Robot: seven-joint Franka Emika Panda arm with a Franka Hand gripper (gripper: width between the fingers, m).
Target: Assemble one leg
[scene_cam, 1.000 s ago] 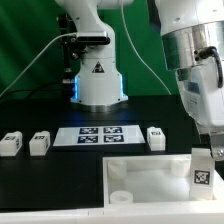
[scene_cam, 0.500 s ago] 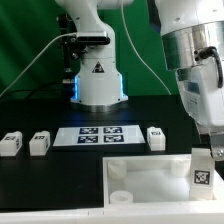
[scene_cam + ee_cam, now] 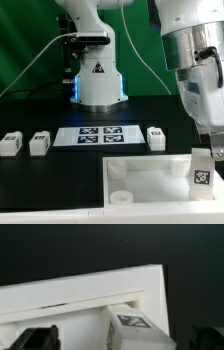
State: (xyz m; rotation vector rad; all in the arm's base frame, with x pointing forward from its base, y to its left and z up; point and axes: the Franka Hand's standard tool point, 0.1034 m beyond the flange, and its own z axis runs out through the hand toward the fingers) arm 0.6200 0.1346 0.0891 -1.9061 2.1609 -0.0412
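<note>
A white leg (image 3: pixel 203 171) with a black-and-white tag stands upright at the near corner of the white tray-like tabletop (image 3: pixel 150 168), on the exterior view's right. My gripper (image 3: pixel 208 148) hangs just above it. In the wrist view the leg (image 3: pixel 132 323) stands between the two dark fingertips (image 3: pixel 40 337), with a gap on each side. The gripper (image 3: pixel 125 341) is open and touches nothing. The tabletop's corner (image 3: pixel 90 288) fills the wrist view beneath the leg.
Three more legs lie on the black table: two at the exterior view's left (image 3: pixel 11 143) (image 3: pixel 39 143) and one right of the marker board (image 3: pixel 156 137). The marker board (image 3: pixel 97 134) lies in front of the robot base (image 3: pixel 98 82).
</note>
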